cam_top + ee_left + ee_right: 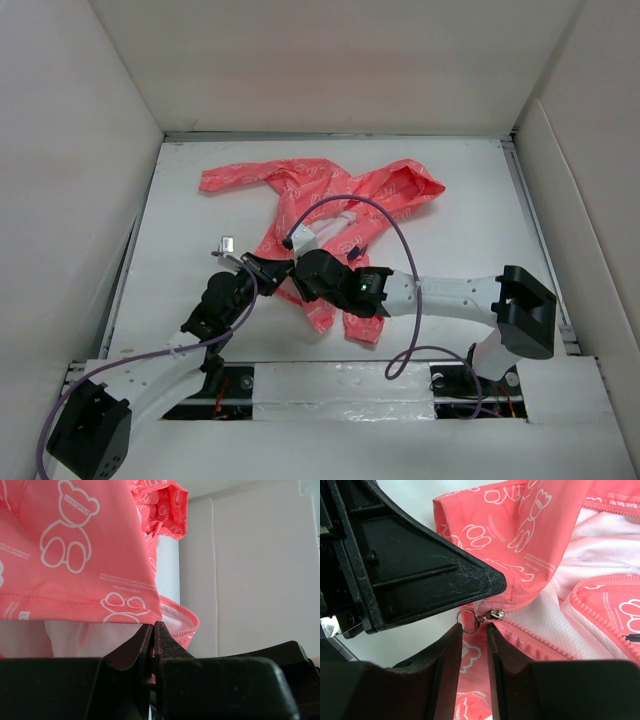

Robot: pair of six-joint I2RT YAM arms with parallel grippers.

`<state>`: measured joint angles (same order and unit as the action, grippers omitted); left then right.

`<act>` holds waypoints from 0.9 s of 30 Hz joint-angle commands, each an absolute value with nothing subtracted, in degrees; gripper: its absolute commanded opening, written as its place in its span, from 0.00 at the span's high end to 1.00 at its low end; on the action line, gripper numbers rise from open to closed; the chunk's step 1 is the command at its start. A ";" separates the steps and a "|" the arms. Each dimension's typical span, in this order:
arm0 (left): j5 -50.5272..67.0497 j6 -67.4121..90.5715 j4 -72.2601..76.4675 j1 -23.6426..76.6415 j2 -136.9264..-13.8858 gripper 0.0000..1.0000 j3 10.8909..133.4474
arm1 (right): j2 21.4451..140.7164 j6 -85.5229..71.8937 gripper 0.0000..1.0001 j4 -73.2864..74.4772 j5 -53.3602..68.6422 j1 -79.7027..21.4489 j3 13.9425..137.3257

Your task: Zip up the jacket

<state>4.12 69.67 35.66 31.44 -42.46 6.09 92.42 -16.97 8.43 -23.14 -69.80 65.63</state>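
Barely any of the zipping looks done. The jacket (pixel 330 190) lies spread on the desk (pixel 480 220), its hood (pixel 415 180) toward the far right, one sleeve thrown out to the far left, and its bottom end nearest the arms. Its front stands open: in the right wrist view the pale lining (pixel 600 530) shows between the two front panels, and the zip teeth (pixel 585 605) on the edge of one panel run free, well apart from the other side. The slider (pixel 496 614) sits right down at the bottom, so I judge that nearly the whole run up to the collar is left. Whether both sides of the zip are seated in the slider I cannot tell.

Both grippers meet at that bottom end. The left gripper (pixel 154 626) is closed tight, and a thin line of pink runs down between its fingers, so it seems to be pinching the hem (pixel 75 607) beside the zip, holding the cloth down for the pull.

The right gripper (pixel 475 630) has its fingers only a narrow gap apart and grips nothing that I can see. The pull ring (pixel 468 621) lies just at the tip of one finger, touching or nearly so, with the slider just beside it. What is left, as I read it, is to close on the ring and draw it up the front.
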 commanded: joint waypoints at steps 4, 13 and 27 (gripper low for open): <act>5.80 69.87 38.93 31.73 -41.57 1.00 5.80 | 92.12 -18.81 0.74 6.16 -24.52 -69.96 68.29; 6.06 70.05 38.94 31.73 -41.13 1.00 5.63 | 91.67 -18.98 0.94 4.74 -25.58 -69.96 67.76; 6.15 69.87 37.53 31.73 -39.90 1.00 5.27 | 80.87 -19.42 1.00 -2.89 -25.85 -66.19 60.56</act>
<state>4.58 69.76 35.62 31.44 -40.99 6.00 84.40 -19.27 2.74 -25.06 -67.48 61.43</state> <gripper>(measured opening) 0.007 0.010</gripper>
